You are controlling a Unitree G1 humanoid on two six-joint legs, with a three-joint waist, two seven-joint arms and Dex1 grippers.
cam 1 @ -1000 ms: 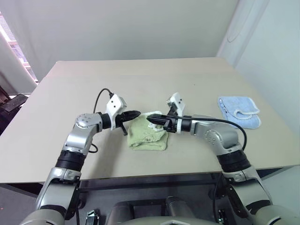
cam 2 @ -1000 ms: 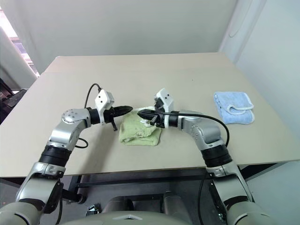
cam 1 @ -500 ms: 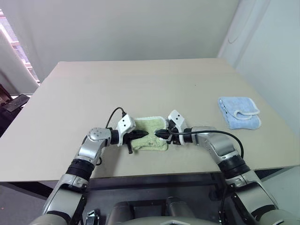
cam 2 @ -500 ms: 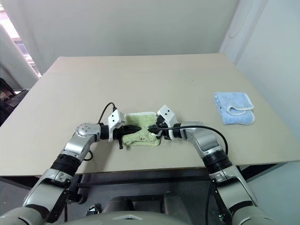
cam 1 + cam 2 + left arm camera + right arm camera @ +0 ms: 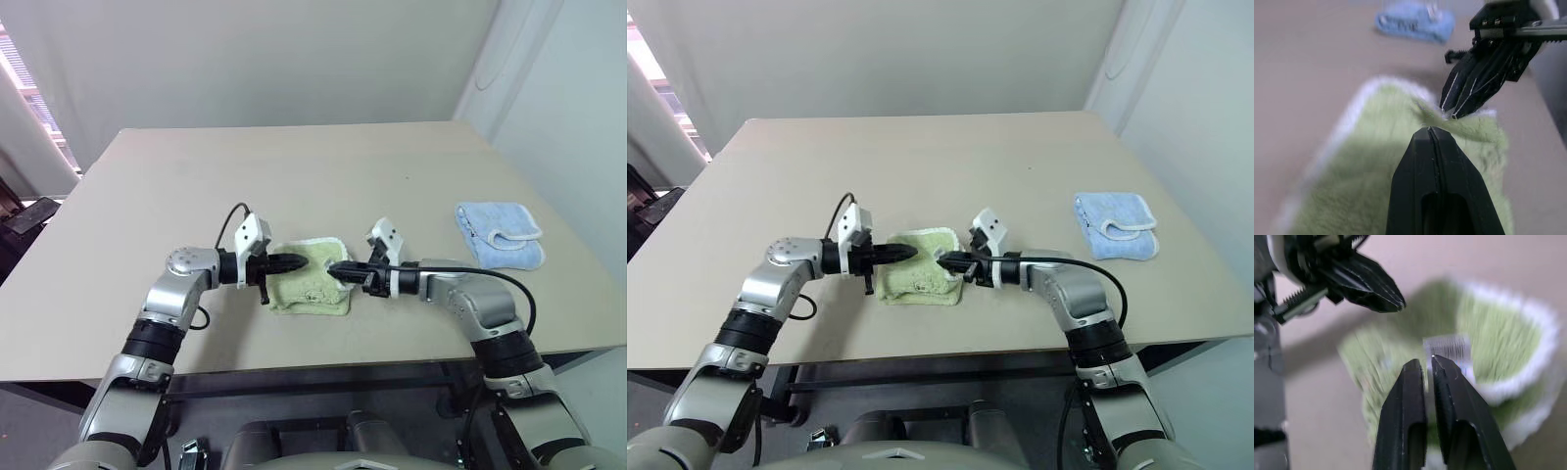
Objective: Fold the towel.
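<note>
Two towels (image 5: 312, 279) | tag unreadable | left hand (image 5: 302, 260) closed, empty | right hand (image 5: 1426, 363) slightly parted

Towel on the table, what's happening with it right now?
The green towel lies folded into a compact square on the table, near its front edge. Both grippers hover over it from opposite sides: the left gripper is shut and holds nothing, while the right gripper has a narrow gap between its fingers and holds nothing visible either. A blue cloth lies apart near the table's right edge. The fold looks about finished.
</note>
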